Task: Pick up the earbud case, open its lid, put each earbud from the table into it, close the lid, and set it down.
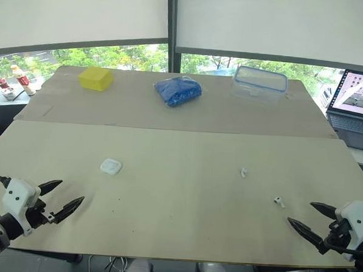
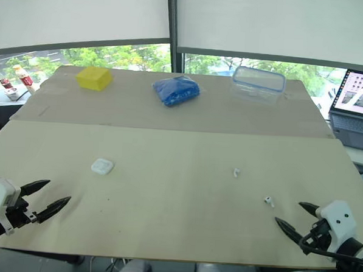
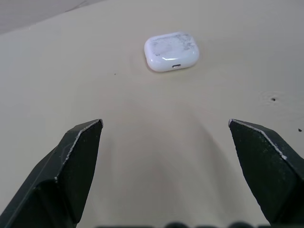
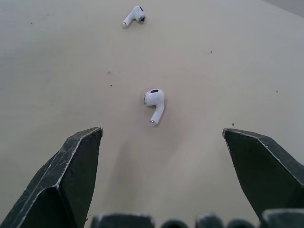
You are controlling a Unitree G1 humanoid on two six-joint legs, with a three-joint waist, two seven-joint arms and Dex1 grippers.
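Left wrist view puts the earbud case flat on the worktop just ahead of the left claw, spread wide and empty. Light, hard and glossy, it probably slips easily; pinch across its rounded sides. Right claw, likewise agape, faces the nearer earbud.

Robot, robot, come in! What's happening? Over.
Left gripper and right gripper open, empty. Small white earbud case shut, on tan table. Near white earbud, far white earbud loose. Nothing blocking.
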